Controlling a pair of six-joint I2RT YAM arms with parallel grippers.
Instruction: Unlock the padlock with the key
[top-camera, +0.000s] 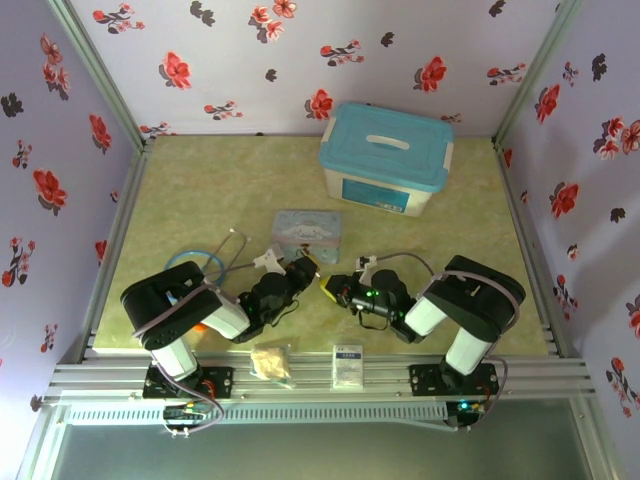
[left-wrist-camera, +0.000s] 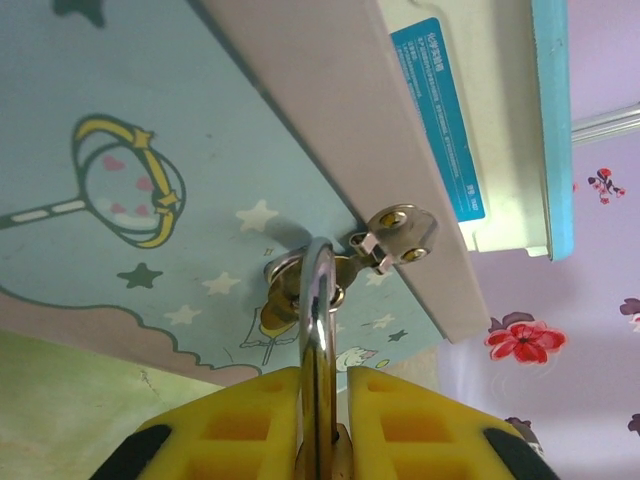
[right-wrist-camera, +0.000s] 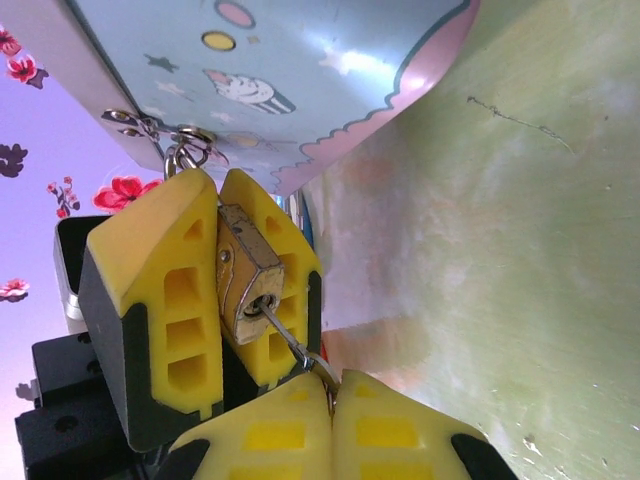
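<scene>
The small brass padlock (right-wrist-camera: 245, 275) is clamped between the yellow fingers (right-wrist-camera: 165, 300) of my left gripper (left-wrist-camera: 322, 375), which is shut on it. Its silvery shackle (left-wrist-camera: 318, 300) runs up through the metal hasp (left-wrist-camera: 395, 235) of the pastel cartoon tin (top-camera: 307, 234). My right gripper (right-wrist-camera: 331, 385) is shut on the head of the slim grey key (right-wrist-camera: 285, 330). The key's blade sits in the keyhole on the padlock's bottom face. In the top view both grippers (top-camera: 305, 270) (top-camera: 333, 287) meet tip to tip just in front of the tin.
A white box with a blue lid (top-camera: 385, 158) stands at the back right. A blue-tubed stethoscope (top-camera: 205, 262) lies left of the tin, beside my left arm. A small packet (top-camera: 272, 362) and a white card (top-camera: 347, 366) rest on the front rail.
</scene>
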